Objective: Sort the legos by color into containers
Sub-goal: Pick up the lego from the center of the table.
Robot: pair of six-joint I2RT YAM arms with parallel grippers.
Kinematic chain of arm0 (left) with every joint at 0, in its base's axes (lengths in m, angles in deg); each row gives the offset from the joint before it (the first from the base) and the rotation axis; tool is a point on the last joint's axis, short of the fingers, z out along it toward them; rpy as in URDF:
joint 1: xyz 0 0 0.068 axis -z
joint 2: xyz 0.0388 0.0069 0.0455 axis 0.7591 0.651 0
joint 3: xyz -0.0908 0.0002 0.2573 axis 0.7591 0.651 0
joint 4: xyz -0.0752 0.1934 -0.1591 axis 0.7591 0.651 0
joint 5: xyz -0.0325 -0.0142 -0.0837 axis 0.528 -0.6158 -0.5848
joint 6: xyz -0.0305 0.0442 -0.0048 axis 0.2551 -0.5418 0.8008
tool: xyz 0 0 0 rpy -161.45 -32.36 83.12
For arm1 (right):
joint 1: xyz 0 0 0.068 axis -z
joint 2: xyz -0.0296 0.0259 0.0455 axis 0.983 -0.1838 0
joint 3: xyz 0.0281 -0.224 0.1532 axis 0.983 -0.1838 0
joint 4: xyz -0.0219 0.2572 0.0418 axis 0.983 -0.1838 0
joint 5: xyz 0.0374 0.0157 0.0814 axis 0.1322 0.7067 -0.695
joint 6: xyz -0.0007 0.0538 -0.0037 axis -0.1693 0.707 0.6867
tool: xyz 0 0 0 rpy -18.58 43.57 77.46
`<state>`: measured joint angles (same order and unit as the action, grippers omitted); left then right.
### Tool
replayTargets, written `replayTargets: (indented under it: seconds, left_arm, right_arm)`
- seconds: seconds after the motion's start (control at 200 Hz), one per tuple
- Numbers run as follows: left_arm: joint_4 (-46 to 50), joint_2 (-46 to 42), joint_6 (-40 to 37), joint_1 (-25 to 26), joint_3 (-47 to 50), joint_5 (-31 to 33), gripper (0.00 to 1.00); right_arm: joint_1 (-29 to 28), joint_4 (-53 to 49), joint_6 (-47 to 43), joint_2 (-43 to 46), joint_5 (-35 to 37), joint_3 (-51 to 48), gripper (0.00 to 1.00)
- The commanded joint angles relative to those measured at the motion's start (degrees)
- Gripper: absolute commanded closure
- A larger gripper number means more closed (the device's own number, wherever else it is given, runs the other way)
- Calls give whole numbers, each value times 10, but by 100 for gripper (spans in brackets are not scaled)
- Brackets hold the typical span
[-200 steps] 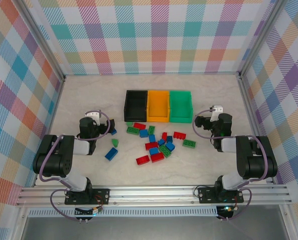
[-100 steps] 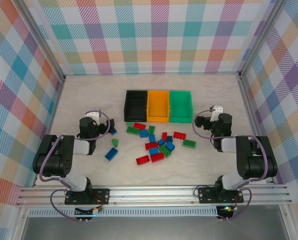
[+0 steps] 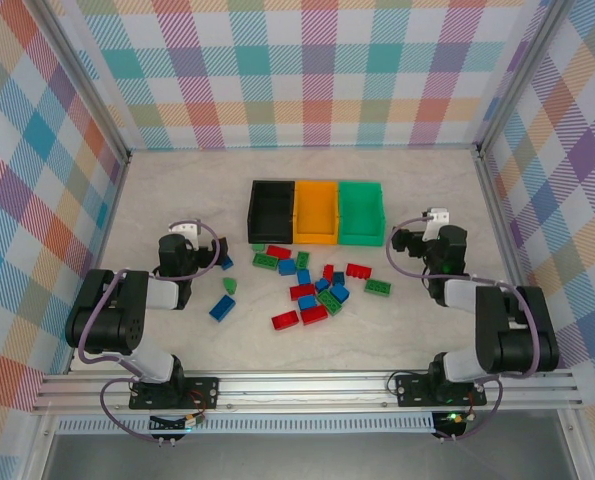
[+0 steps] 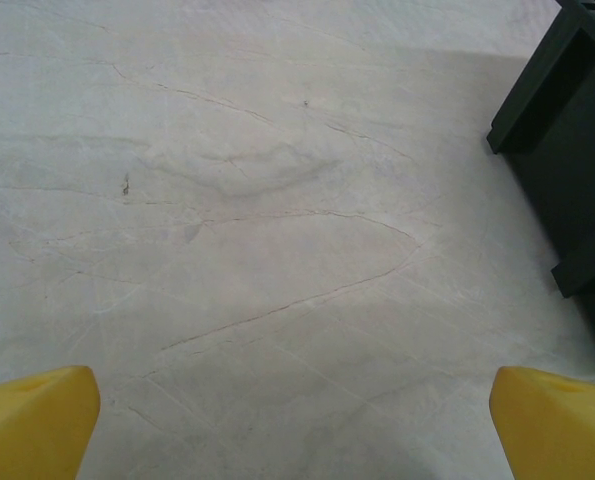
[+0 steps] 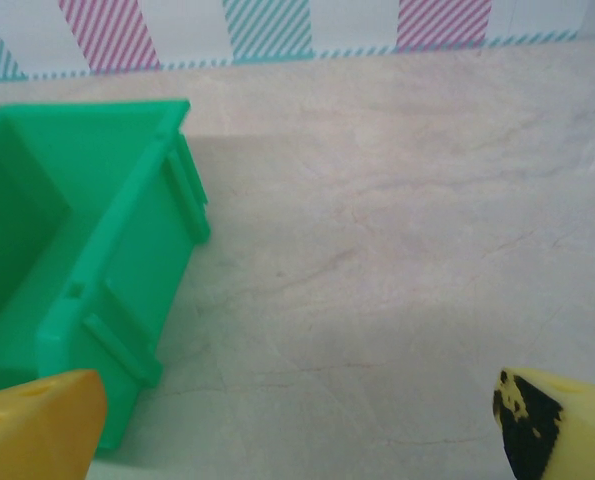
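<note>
Only right arm shifts, slightly outward | right fingers (image 5: 37, 420) and left fingers (image 4: 32, 420) spread wide, empty | legos (image 3: 302, 292) scattered on surface (image 3: 177, 190) just before containers (image 3: 315, 238) | advise: drop over one outlying brick, pinch its short sides.

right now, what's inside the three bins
From above, the black bin, orange bin and green bin look empty; the bricks lie on the table in front. The black bin's dark floor is hard to read.
</note>
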<state>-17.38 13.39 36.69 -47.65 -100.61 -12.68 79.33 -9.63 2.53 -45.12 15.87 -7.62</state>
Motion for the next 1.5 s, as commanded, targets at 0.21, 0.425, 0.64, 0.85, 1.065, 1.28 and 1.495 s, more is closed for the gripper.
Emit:
replayTargets:
  seconds: [0.21,0.425,0.64,0.85,1.065,1.28,1.495]
  left_arm:
    - [77,-130,5,4,-3,18,0]
    - [405,-256,143,5,-122,72,0]
    - [572,-270,199,5,-205,-19,0]
    - [675,-270,249,15,-216,-131,0]
    - [774,-267,248,82,-210,-114,0]
    - [868,-231,261,151,-219,-47,12]
    - [872,-153,266,173,-235,-10,21]
  right_arm:
    - [-4,-214,64,210,-13,17,1]
    - [-3,-309,194,228,-57,51,1]
    - [-19,-290,255,170,-149,56,1]
    - [-84,-290,230,136,-74,45,1]
    - [-108,-289,228,108,-48,51,1]
    - [-121,-295,226,101,-22,56,1]
    - [-125,-300,236,95,-6,57,1]
